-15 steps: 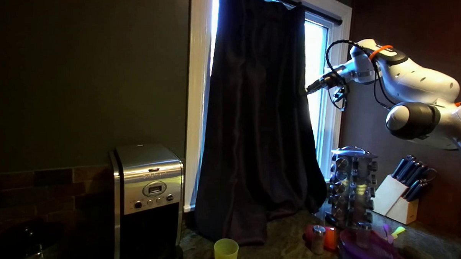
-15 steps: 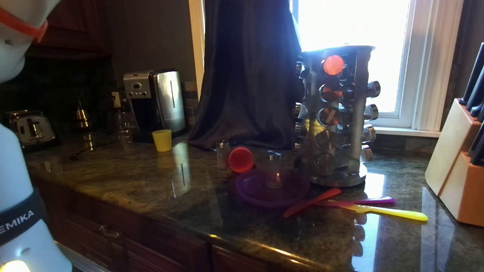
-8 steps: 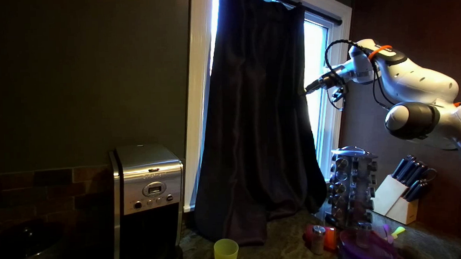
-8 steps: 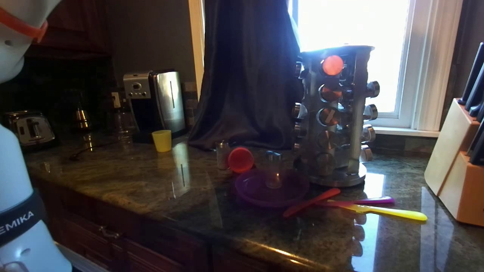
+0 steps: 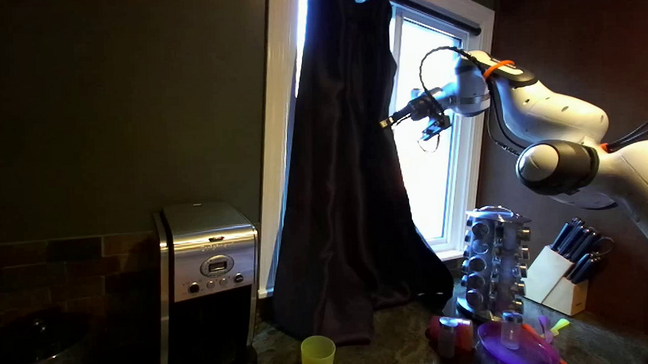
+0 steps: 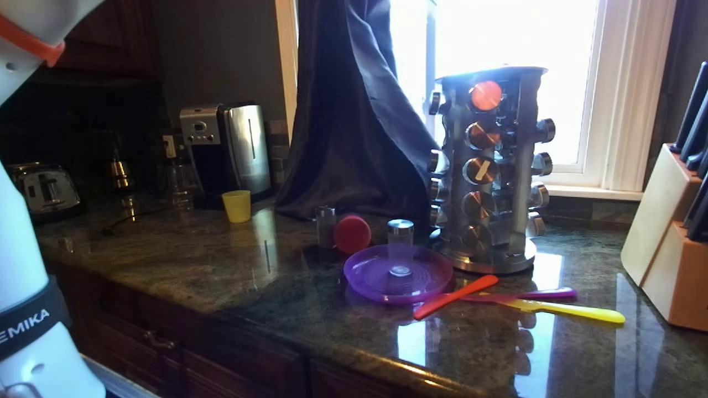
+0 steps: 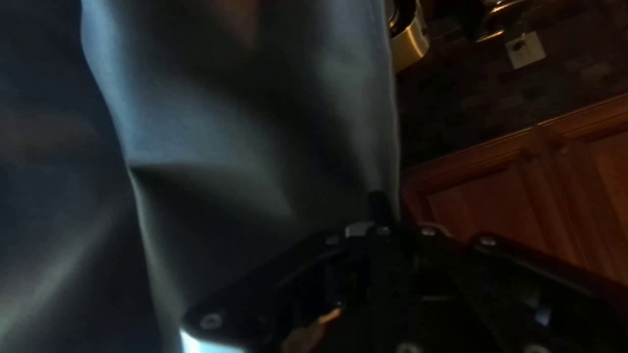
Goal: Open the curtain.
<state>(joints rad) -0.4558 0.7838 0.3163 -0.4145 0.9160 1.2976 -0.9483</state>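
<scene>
The dark curtain (image 5: 345,181) hangs from the rod in tall folds. Its side near the robot is drawn in at gripper height, and its hem spreads onto the counter. It also shows in an exterior view (image 6: 354,127), with its top cut off. My gripper (image 5: 385,124) is at the curtain's free edge, about midway up. In the wrist view the curtain (image 7: 235,122) fills the left, and its edge runs down into my gripper (image 7: 387,220), whose fingers are shut on it. The fingertips are dark and partly hidden there. The gripper is out of view in an exterior view.
A spice rack (image 5: 494,262) and a knife block (image 5: 556,281) stand below the arm. A coffee maker (image 5: 212,288) stands left of the window. A yellow cup (image 5: 317,356), a purple plate (image 6: 398,282) and plastic knives (image 6: 564,310) lie on the counter (image 6: 221,276).
My gripper has moved left in an exterior view, pulling the curtain's edge along. The curtain is bunched narrower, and more of the bright window shows. The plate and counter are lit more brightly.
</scene>
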